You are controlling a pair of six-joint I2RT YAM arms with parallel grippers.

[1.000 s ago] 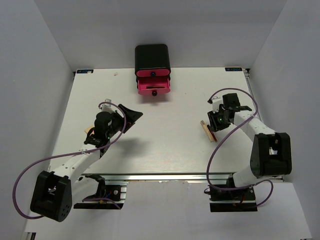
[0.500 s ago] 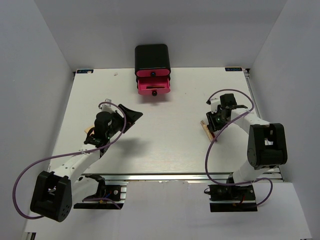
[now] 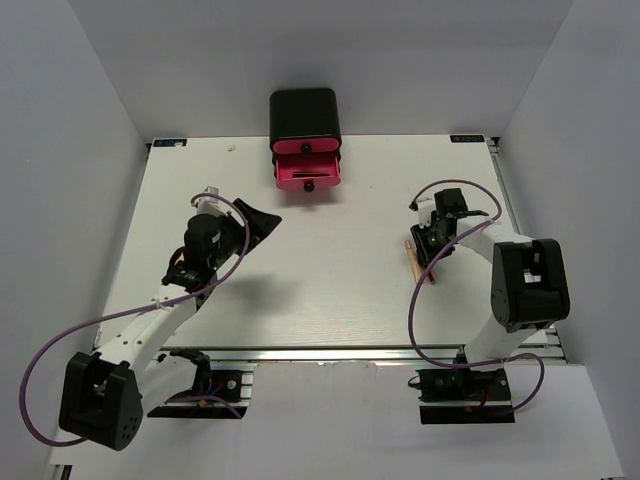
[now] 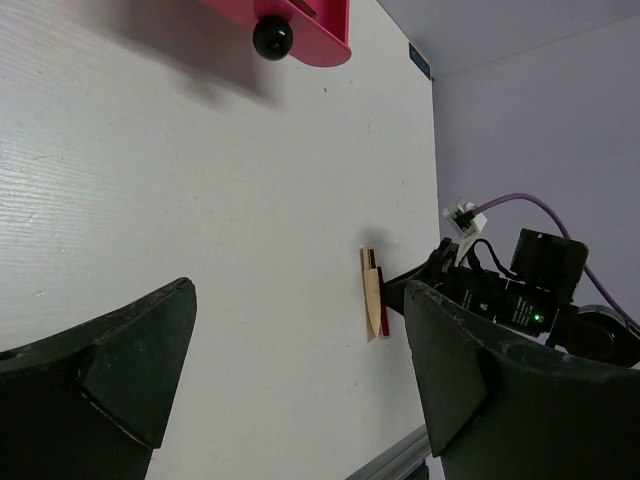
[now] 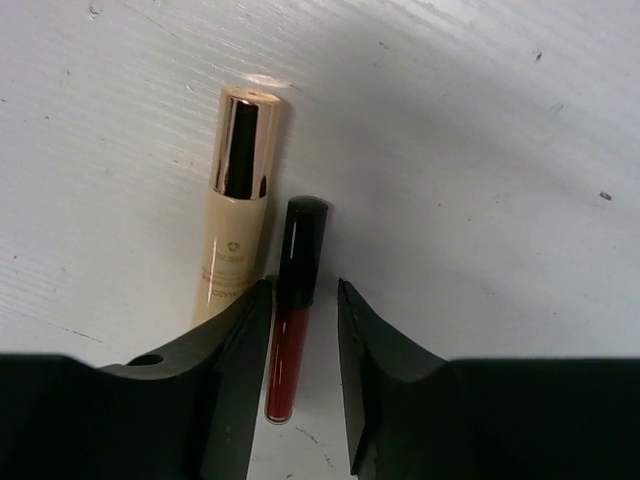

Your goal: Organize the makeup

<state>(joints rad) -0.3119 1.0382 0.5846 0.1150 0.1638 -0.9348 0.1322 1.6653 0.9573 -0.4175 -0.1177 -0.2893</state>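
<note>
A beige stick with a gold cap (image 5: 232, 210) and a slim red-and-black stick (image 5: 290, 320) lie side by side on the white table. In the top view they show at the right of the middle (image 3: 416, 262). My right gripper (image 5: 303, 360) is down over them, open. Its fingers (image 5: 235, 370) straddle the red-and-black stick: the left one is against it, the right one a little apart. My left gripper (image 3: 262, 225) is open wide and empty above the left middle of the table. Both sticks also show in the left wrist view (image 4: 372, 295).
A black box (image 3: 305, 115) stands at the back middle with a pink drawer (image 3: 308, 178) pulled out. That drawer's black knob (image 4: 272, 37) shows in the left wrist view. The table's right edge is close to my right arm (image 3: 525, 285).
My right arm has drawn in and its gripper has come down around the red-and-black stick. My left gripper has shifted slightly towards the back left.
</note>
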